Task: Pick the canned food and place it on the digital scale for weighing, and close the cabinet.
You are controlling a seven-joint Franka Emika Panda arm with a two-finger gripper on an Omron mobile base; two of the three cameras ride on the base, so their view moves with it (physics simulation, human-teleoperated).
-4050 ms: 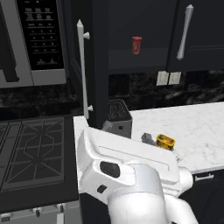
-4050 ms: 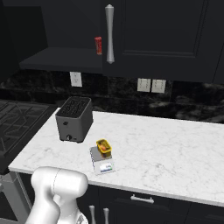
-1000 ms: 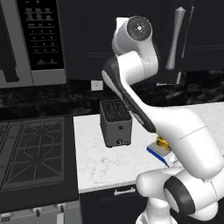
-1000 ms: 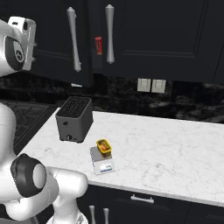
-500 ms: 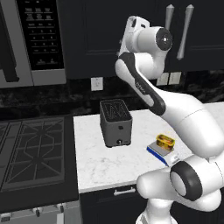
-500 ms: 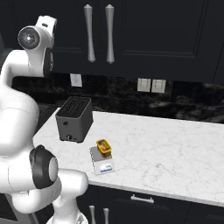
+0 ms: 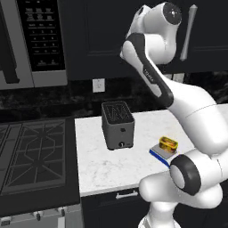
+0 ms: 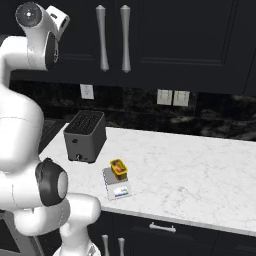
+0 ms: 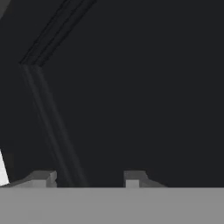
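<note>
Since four seconds ago the cabinet (image 8: 150,40) door has been swung shut and the arm raised from low over the surface to door height, the red can now hidden behind the closed doors. The yellow container (image 8: 118,168) is seen resting on the scale (image 8: 116,183), near the front edge of the surface (image 8: 200,170), just beside and in front of the toaster (image 8: 85,136). The end effector (image 9: 89,178) is held close to the dark door face, its fingertips (image 9: 43,178) slightly apart with nothing seen between them; whether the door is touched cannot be told. The yellow container lies well below the end effector and toward the robot. Both door handles (image 8: 113,38) stand upright side by side, so the task is judged essentially complete.
</note>
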